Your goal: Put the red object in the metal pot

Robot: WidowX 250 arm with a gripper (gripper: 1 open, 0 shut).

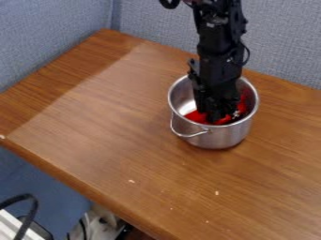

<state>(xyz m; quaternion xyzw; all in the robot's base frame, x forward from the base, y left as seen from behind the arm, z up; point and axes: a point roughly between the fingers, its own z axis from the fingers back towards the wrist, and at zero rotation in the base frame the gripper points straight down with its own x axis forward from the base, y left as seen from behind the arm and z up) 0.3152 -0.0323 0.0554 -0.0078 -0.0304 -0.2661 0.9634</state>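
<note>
A: Position of the red object?
B: The red object lies inside the metal pot, low down; red shows on both sides of the fingertips. Its middle is hidden behind them.
A: And the gripper?
B: The black gripper points down from above, its tips below the pot's rim, at the red object. How far open it is, I cannot tell; dark fingers overlap in this view. Whether it has hold of the red object, I cannot tell either.
A: Condition of the pot?
B: Upright on the wooden table, shiny silver, round, straight-sided. Its wire handle hangs against the outer wall, on the side facing the camera.
A: Surroundings?
B: Grey-blue partition panels stand behind the table. A black cable curves at the lower left of the view, beside a white item that I cannot identify.
</note>
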